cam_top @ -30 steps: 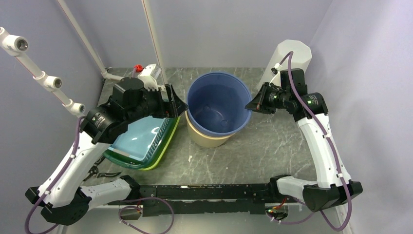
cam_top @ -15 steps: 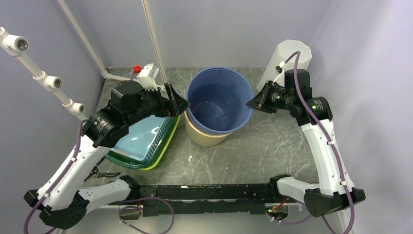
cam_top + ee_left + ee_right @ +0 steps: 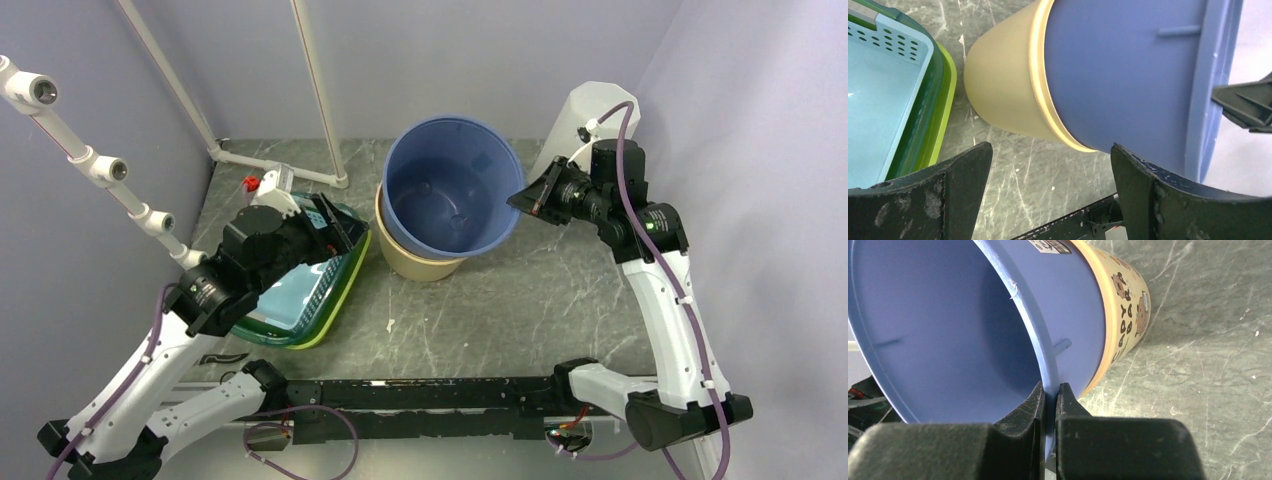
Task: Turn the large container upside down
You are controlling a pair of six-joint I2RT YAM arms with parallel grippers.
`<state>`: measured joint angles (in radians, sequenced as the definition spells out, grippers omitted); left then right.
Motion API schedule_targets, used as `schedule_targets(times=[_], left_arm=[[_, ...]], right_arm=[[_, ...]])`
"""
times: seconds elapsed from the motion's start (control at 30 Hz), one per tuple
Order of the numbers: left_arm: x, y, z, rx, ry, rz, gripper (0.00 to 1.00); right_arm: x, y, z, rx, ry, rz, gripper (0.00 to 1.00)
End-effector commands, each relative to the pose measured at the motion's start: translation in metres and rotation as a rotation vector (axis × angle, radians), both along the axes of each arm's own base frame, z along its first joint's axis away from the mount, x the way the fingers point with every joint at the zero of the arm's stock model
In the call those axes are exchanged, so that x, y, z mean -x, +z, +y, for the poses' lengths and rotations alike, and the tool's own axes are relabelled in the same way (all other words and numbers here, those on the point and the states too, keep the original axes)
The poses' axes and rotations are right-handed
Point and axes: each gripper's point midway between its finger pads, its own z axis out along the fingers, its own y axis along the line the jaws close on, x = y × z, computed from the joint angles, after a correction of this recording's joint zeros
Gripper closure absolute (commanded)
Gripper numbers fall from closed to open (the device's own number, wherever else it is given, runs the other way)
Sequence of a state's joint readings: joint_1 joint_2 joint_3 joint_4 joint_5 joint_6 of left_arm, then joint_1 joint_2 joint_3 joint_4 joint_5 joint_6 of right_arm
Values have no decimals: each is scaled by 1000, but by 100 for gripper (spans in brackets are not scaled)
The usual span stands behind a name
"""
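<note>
The large blue container (image 3: 450, 200) sits nested in a tan container (image 3: 425, 262), tilted with its mouth up and toward the right. My right gripper (image 3: 525, 197) is shut on the blue container's right rim; the right wrist view shows the jaws (image 3: 1049, 390) pinching the rim of the blue container (image 3: 948, 330), with the printed tan container (image 3: 1120, 315) beyond. My left gripper (image 3: 335, 222) is open and empty, left of the containers and apart from them, above the basket. In the left wrist view it (image 3: 1049, 150) frames the blue wall (image 3: 1128, 75) and the tan container (image 3: 1003, 85).
A light blue basket stacked in green ones (image 3: 290, 290) lies at the left. A white cylinder (image 3: 590, 125) stands behind the right arm. White pipes (image 3: 320, 100) rise at the back left, with a red-capped fitting (image 3: 250, 183) near them. A black tool (image 3: 215, 355) lies by the left base.
My left gripper has drawn back to the left, away from the blue container's rim. My right gripper has risen with the rim, and both containers have shifted toward the back.
</note>
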<state>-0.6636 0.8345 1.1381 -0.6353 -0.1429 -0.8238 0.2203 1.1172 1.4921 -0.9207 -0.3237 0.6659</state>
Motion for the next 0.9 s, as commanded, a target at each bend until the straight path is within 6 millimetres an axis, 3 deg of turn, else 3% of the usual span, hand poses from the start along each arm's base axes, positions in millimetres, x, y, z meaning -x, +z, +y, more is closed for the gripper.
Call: schedule_targets(times=[0.0,0.33,0.87], left_arm=[[-11,0,-2,45,66,32,8],[-18,-19,-14,5,50,115,6],[-21,-25,-14,-14,56,130,6]], right_arm=[[2,81,11,-134,37,-267,100],[15,105,5,-136,27,-350,100],[38,136,-9,-124,-12,-479,100]])
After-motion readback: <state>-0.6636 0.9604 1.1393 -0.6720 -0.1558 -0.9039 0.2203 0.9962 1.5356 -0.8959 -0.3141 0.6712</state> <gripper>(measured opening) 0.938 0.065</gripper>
